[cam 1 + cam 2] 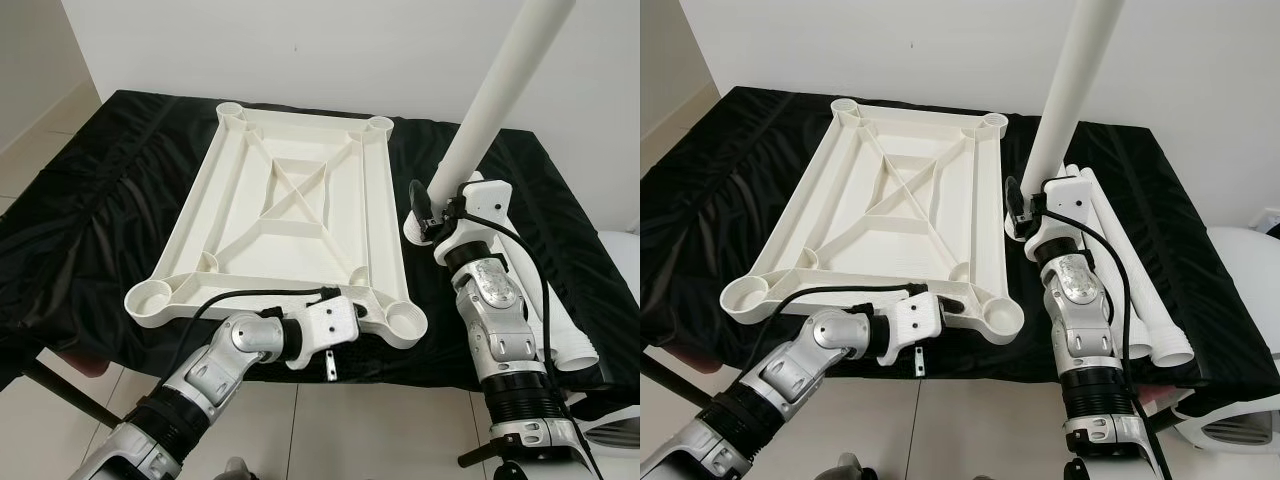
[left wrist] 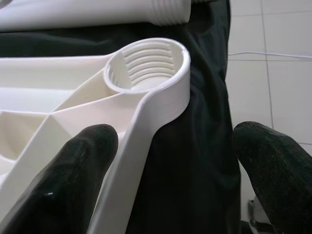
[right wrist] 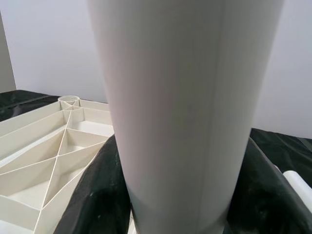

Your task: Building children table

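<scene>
Two tools are working: the right tool (image 1: 437, 215) is clenching a white table leg (image 1: 497, 92) upright beside the upturned tabletop (image 1: 290, 215), which is lying on the black-draped surface (image 1: 90, 190). The left tool (image 2: 170, 161) is straddling the tabletop's rim with fingers spread, near the threaded corner socket (image 2: 146, 66). Best practice would be bracing that rim firmly, then lowering the leg squarely into the socket before twisting. Spare legs (image 1: 1135, 290) are resting alongside.
</scene>
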Robot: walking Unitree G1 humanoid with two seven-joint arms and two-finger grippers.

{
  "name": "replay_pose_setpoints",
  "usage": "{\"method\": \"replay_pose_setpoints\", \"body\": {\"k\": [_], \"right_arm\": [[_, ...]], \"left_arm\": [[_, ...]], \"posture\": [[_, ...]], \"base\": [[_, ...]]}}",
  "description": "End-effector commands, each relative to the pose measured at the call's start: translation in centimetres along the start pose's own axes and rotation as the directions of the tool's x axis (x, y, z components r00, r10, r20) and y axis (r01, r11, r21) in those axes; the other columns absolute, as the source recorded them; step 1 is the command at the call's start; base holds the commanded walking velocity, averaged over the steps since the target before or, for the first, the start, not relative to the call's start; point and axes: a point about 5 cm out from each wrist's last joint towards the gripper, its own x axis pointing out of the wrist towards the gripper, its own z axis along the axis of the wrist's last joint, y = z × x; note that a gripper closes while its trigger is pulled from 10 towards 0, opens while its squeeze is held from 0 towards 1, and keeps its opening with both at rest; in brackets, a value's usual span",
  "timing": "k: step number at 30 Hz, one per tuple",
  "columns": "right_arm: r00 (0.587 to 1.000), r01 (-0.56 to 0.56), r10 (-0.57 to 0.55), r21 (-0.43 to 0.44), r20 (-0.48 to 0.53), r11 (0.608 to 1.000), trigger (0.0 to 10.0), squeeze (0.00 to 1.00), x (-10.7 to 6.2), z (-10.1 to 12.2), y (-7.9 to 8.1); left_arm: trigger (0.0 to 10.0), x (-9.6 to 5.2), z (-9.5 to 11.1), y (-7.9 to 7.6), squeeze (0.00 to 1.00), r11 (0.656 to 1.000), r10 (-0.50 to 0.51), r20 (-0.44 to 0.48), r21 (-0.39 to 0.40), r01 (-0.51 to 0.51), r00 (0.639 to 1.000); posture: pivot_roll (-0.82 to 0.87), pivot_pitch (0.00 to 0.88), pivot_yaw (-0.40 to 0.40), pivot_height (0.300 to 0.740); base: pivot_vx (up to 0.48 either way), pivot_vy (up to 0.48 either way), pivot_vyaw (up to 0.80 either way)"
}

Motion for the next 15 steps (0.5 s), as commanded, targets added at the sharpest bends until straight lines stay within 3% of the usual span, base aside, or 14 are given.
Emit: {"method": "replay_pose_setpoints", "body": {"k": [1, 15], "right_arm": [[1.000, -0.008, 0.008, 0.000, 0.028, 1.000, 10.0, 0.00, 0.3, 0.5, 0.2], [1.000, 0.008, -0.008, 0.001, 0.029, 1.000, 10.0, 0.00, 0.0, 0.3, 0.1]], "left_arm": [[10.0, 0.2, -0.4, -0.3, 0.00, 0.999, -0.038, -0.017, -0.010, 0.038, 0.999], [10.0, 0.1, -0.9, 1.1, 0.00, 0.999, 0.024, -0.027, -0.046, -0.025, 0.999]], "posture": [[0.00, 0.000, -0.019, 0.740], [0.00, 0.000, -0.010, 0.740]], "base": [[0.000, 0.000, 0.00], [0.000, 0.000, 0.00]]}}
